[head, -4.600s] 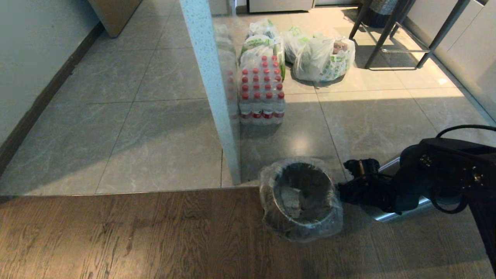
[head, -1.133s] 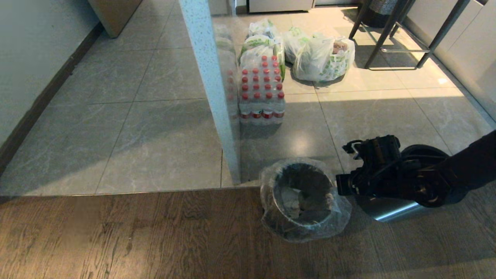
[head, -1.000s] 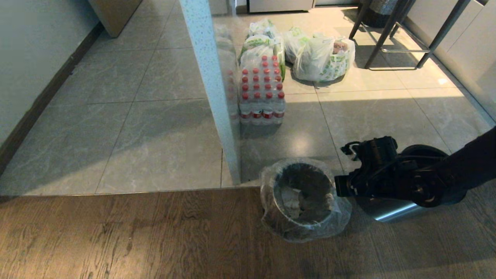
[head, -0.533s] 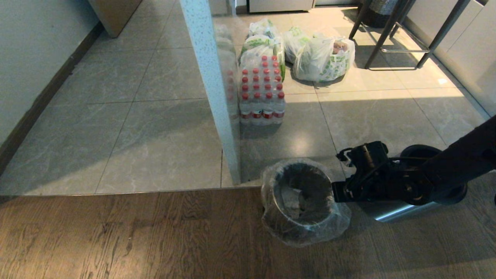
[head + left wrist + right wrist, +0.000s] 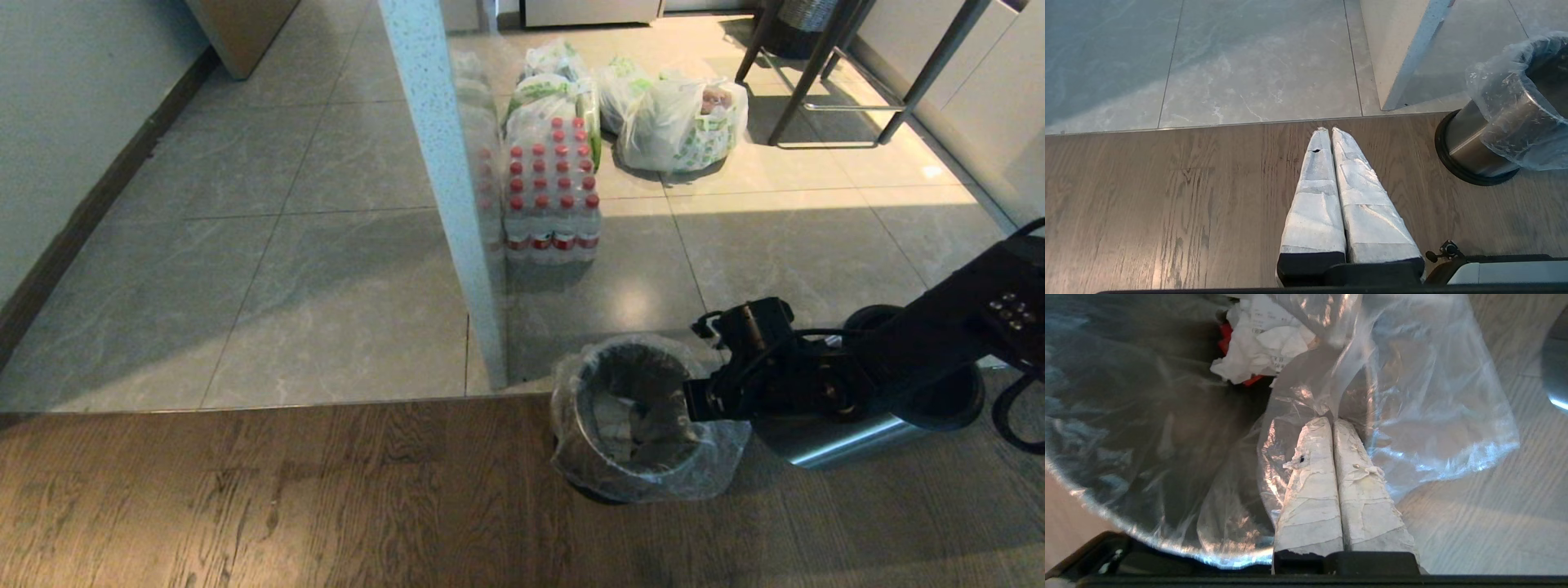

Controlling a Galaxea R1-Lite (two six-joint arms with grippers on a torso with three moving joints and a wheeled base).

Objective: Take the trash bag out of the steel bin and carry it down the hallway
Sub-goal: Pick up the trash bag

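Note:
The steel bin (image 5: 589, 425) stands on the wooden floor by the tile edge, and its black foot ring (image 5: 1453, 163) shows in the left wrist view. The clear trash bag (image 5: 722, 465) lines it and drapes over the rim. My right gripper (image 5: 694, 400) reaches in from the right at the bin's right rim. Its taped fingers (image 5: 1310, 469) are shut, with a fold of the trash bag (image 5: 1433, 416) bunched at their tips. Crumpled paper (image 5: 1261, 339) lies inside. The left gripper (image 5: 1329, 130) hangs shut over the wooden floor, left of the bin. Grey hallway tiles (image 5: 245, 245) lie ahead.
A wider steel cylinder (image 5: 841, 441) with a black rim stands under my right arm. A speckled partition edge (image 5: 445, 188) rises just left of the bin. Behind it are a pack of water bottles (image 5: 551, 192), white grocery bags (image 5: 678, 122) and stool legs (image 5: 816, 73).
My right gripper has slid left and higher to the bin's right rim. The bag's right side now bulges outward and the bin has shifted slightly. The left arm has not moved.

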